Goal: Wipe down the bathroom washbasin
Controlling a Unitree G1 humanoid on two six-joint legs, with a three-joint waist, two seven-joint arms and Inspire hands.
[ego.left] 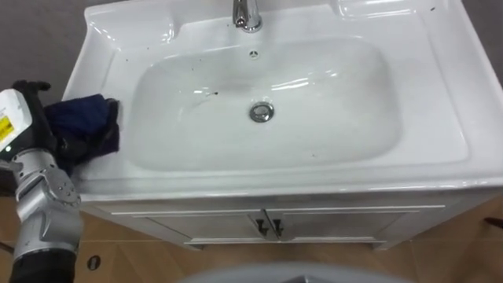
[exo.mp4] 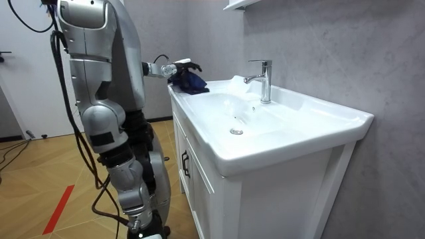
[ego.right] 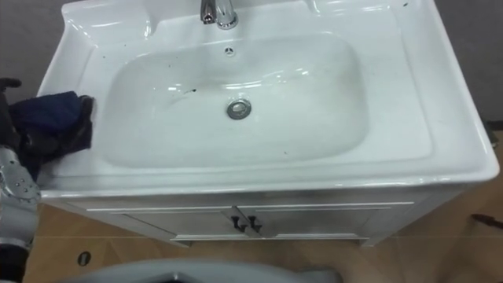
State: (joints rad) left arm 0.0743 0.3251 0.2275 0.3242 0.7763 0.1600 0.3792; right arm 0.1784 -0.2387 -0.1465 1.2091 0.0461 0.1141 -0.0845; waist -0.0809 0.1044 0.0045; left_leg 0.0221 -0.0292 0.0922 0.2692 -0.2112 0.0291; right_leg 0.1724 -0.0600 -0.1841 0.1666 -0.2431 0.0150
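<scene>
At the left of the basin point(ego.left: 440, 118), the left hand point(exo.mp4: 179, 67) seems open just above the blue cloth point(ego.left: 88, 118).

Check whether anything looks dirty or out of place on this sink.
A dark smear sits in the basin, left of the drain, with scattered specks elsewhere. A blue cloth lies bunched on the basin's left edge at the left hand. Nothing else stands out.

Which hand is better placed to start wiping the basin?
Left. The left hand is just above the cloth at the left rim of the basin, fingers extended over it, so it could probably just grip and sweep the cloth rightward into the hollow.
</scene>
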